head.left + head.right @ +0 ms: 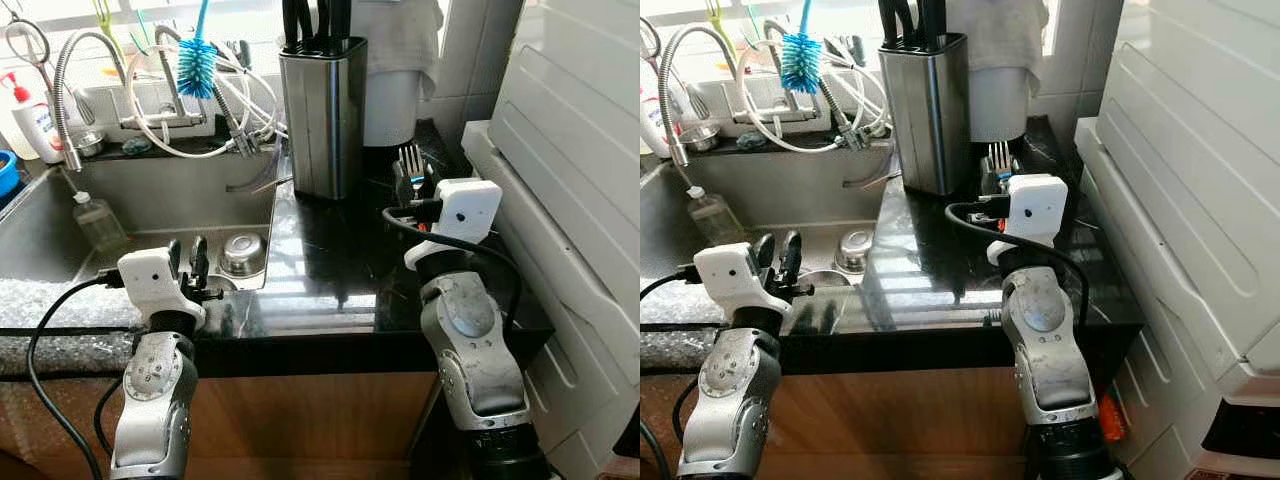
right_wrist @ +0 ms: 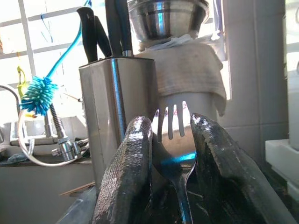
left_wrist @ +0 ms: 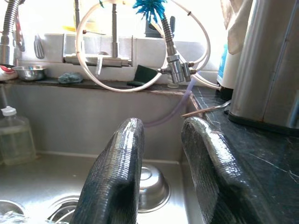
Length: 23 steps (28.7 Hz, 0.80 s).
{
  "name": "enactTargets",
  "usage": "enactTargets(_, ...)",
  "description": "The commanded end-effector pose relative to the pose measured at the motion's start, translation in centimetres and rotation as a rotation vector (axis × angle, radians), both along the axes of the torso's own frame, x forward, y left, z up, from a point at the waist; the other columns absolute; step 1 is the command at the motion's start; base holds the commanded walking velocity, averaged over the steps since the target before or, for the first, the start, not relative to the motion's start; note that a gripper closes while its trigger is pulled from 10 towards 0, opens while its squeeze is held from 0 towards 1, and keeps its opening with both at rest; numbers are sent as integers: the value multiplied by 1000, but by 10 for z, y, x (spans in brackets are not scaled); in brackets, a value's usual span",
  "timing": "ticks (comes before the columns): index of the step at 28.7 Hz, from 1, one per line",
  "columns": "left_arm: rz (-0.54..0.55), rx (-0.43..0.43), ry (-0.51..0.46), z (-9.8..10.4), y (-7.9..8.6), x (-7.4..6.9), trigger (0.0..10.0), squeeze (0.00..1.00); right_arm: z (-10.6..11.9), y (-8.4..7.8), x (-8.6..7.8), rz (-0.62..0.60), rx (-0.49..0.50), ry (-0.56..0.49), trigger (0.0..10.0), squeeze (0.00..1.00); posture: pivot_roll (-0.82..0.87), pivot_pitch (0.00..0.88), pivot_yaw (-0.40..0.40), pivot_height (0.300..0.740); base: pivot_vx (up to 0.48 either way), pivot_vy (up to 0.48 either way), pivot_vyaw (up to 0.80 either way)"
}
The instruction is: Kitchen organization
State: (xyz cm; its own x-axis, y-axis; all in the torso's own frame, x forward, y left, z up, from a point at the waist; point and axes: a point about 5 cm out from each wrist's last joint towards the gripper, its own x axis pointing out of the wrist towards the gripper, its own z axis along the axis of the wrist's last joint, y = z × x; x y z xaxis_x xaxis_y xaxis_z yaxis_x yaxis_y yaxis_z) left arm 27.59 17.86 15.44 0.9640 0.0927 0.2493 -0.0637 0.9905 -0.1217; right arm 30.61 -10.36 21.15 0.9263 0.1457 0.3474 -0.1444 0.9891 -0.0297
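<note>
My right gripper [image 1: 415, 178] hovers over the black countertop [image 1: 320, 270], shut on a silver fork [image 2: 172, 135] whose tines [image 1: 411, 157] point upward. The fork stands just right of the steel knife block [image 1: 322, 115] holding black-handled knives. My left gripper [image 1: 187, 258] is open with nothing between its fingers [image 3: 117, 177], above the sink's front right corner. In front of it a small steel bowl [image 1: 241, 254] lies upside down in the sink [image 1: 60, 240].
A faucet with white hoses [image 1: 190, 110] and a blue bottle brush [image 1: 197, 62] stand behind the sink. A clear bottle [image 1: 97, 218] sits in the basin. A white canister draped with a cloth [image 1: 395, 70] is behind the knife block. A white appliance [image 1: 570, 200] borders the counter's right side.
</note>
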Motion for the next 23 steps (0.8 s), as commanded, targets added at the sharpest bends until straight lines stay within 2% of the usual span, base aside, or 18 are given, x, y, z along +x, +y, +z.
enactTargets(1,11,14,-2,2,1,2,10000,0,4,0,1,-6,0,-19,10000,0,-49,0,108,740,0,0,0)
enactTargets(5,8,16,-7,3,0,3,10000,0,1,-1,2,-19,0,-3,10000,0,-47,0,108,740,0,0,0)
enactTargets(13,4,18,-16,6,0,4,10000,0,1,1,3,-14,35,-8,10000,0,-43,0,112,740,0,258,0)
enactTargets(16,3,19,-16,5,0,4,10000,0,1,1,3,-13,50,-5,10000,0,-44,0,114,740,0,352,0)
enactTargets(18,-1,19,-12,4,0,4,10000,0,2,2,3,2,66,-9,10000,0,-45,0,116,740,0,480,-709)
enactTargets(20,-6,14,-6,3,-1,4,10000,0,2,2,2,0,67,-14,10000,0,-47,0,118,740,0,480,-650)
enactTargets(23,-12,18,-8,4,-2,4,10000,0,2,2,2,-6,49,-27,10000,0,-43,0,118,740,0,480,0)
